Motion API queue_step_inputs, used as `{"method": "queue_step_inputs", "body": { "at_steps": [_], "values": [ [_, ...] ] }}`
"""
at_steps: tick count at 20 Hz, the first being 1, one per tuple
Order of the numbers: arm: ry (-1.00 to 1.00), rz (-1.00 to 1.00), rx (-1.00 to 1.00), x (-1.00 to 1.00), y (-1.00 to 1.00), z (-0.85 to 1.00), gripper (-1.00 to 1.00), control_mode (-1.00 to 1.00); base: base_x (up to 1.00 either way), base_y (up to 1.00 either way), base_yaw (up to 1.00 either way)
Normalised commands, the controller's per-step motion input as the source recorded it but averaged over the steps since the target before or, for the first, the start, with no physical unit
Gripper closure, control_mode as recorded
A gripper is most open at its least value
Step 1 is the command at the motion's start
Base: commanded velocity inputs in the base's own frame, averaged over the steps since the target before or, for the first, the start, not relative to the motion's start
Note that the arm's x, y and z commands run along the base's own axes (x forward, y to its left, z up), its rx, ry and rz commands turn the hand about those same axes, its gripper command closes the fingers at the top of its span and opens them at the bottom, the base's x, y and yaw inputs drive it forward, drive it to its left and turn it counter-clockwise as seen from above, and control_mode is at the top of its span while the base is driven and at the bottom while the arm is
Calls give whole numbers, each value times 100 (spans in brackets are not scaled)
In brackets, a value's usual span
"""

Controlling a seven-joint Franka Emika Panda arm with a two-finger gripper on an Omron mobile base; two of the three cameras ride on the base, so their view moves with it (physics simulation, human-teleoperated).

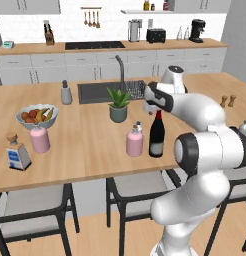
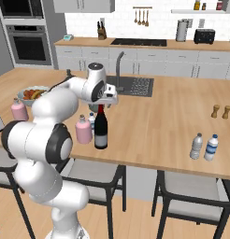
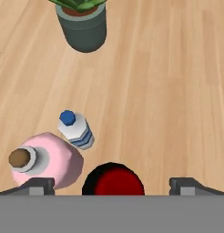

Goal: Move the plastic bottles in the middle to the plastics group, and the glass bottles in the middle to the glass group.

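Glass group sits far left on the counter (image 1: 85, 150) – square cork-stoppered bottle (image 1: 17, 152) nearest the edge, a pink bottle (image 1: 39, 138) just beside it, fruit bowl (image 1: 37, 116) behind (not part of the job). In the middle stand three things close together: the squat pink glass bottle (image 1: 135, 142), the small water bottle (image 3: 76, 129) tucked just behind it, and the tall wine bottle (image 1: 156, 134) w/ red top right of them, a potted plant (image 1: 118, 105) further back. The gripper (image 3: 111, 184) hangs directly over the wine bottle, jaws spread wide and holding nothing; in the hand view the red top lies between the two fingertips (image 3: 38, 185), about centred. Far right, near the counter edge, is the plastics group (image 2: 204, 147), salt and pepper shakers (image 2: 221, 111) beyond it. Step in hand looks like taking the wine bottle first. To do it well: drop straight down, keep the neck centred between the jaws, close below the red top, then lift vertically before going left – the pink bottle stands so near that a sideways start could knock it.
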Motion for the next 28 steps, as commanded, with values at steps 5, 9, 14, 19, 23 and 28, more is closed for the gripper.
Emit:
{"method": "queue_step_inputs", "body": {
  "at_steps": [5, 9, 14, 19, 23, 28],
  "values": [
    [-11, 4, 0, 1, 0, -18, -100, -100, 0, 0, 0],
    [-1, 1, 0, 9, 0, -13, 100, -100, 0, 0, 0],
    [5, 0, 0, 0, -1, -11, 100, -100, 0, 0, 0],
    [4, 0, 0, -13, -1, -4, 100, -100, 0, 0, 0],
    [0, 0, 0, -32, 0, 12, 100, -100, 0, 0, 0],
    [0, 0, 0, -54, -8, 29, 100, -100, 0, 0, 0]
  ]
}}
